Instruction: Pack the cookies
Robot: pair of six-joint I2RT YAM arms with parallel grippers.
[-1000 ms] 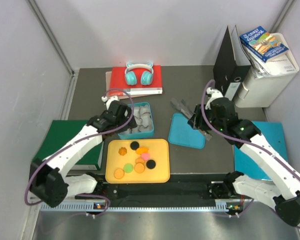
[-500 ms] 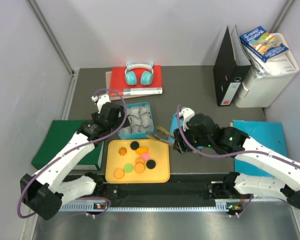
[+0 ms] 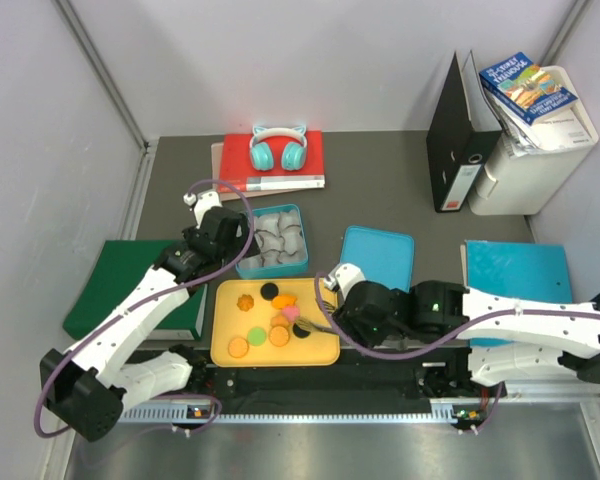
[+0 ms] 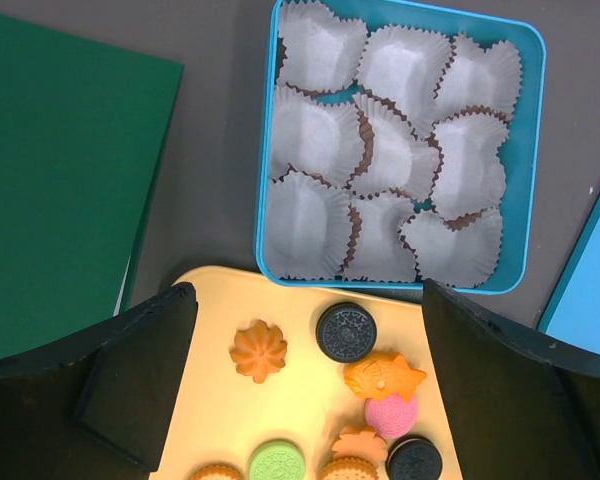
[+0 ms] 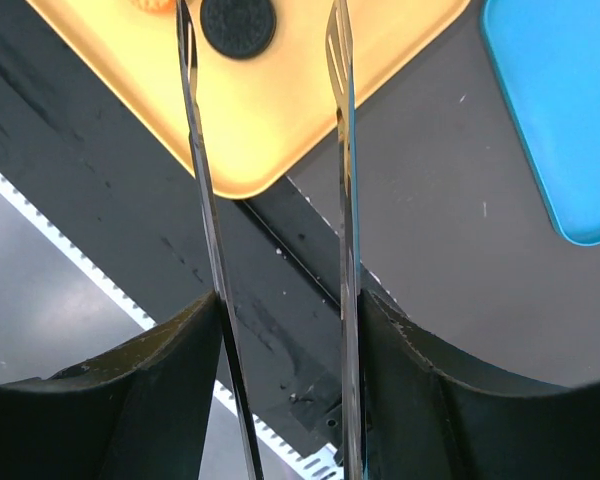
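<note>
Gripping metal tongs [image 5: 342, 150], the right gripper [image 5: 285, 320] aims them at the cookies [image 4: 383, 378] on the yellow tray [image 4: 300, 400], lower centre of the top view, while the left gripper [image 4: 310, 380] hovers wide open; thin blades may skid flat cookies off the tray.

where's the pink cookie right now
In the left wrist view the pink cookie lies on the yellow tray, toward its right side. It sits just below an orange cookie and above a black cookie.
</note>
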